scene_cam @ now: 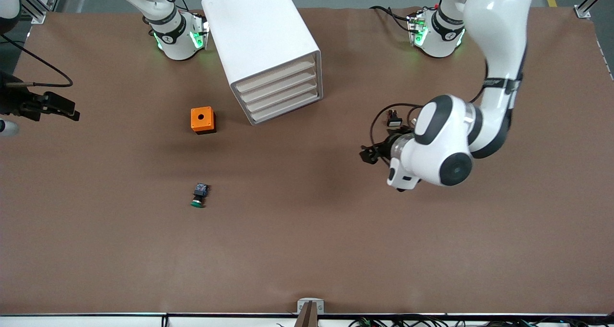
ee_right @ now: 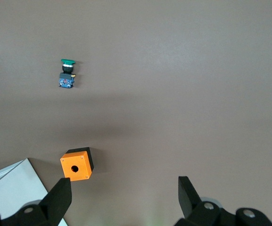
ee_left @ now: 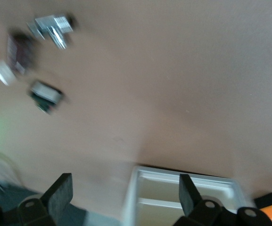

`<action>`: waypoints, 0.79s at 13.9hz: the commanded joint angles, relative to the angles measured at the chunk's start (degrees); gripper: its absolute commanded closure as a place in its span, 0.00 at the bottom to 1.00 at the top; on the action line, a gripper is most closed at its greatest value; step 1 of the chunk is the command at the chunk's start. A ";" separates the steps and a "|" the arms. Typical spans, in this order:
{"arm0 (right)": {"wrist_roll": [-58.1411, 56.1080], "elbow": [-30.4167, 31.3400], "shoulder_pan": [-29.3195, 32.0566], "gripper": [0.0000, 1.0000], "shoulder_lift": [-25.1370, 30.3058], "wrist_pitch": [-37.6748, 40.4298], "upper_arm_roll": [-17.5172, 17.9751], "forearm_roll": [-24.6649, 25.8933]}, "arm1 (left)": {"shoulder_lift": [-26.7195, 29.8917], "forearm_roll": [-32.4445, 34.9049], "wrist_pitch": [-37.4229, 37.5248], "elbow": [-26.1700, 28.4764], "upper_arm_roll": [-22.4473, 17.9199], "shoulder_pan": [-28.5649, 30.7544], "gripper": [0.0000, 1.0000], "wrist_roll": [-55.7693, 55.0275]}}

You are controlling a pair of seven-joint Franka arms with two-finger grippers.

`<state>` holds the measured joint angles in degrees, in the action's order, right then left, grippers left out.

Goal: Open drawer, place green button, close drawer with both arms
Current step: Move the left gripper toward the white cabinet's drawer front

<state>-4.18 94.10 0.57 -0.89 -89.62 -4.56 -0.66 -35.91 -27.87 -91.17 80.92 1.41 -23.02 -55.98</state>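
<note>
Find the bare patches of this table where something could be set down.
Bare brown table spans the whole stretch nearer the camera than the button. More lies between the cabinet and the left claw. Crowded: around the orange box, beside the cabinet.

- An orange box (scene_cam: 203,120) with a round hole in its top face stands on the brown counter (scene_cam: 307,250). It is toward the right arm's end of the counter.
- A small black switch with a white face (scene_cam: 394,121) lies toward the left arm's end of the counter.
- A small grey metal bracket (scene_cam: 310,306) sits at the counter's edge nearest to the front camera.
</note>
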 commanded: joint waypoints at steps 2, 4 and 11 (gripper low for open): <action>-0.75 -1.72 1.27 0.00 -2.88 0.32 0.34 0.84 | -5.47 -7.37 0.64 -4.02 1.65 -0.62 0.01 -15.43; -0.75 -1.99 1.62 0.00 -4.29 0.41 0.08 0.75 | -7.84 -7.64 0.64 -4.28 4.38 -0.53 0.01 -24.22; -0.48 -2.43 2.06 0.00 -5.52 -0.20 0.16 0.75 | -16.11 -17.65 0.73 -6.74 6.23 -0.53 0.01 -53.87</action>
<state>-4.17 93.36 1.70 -5.39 -89.92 -5.08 -0.35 -49.33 -42.86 -91.34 76.74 7.27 -23.81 -104.58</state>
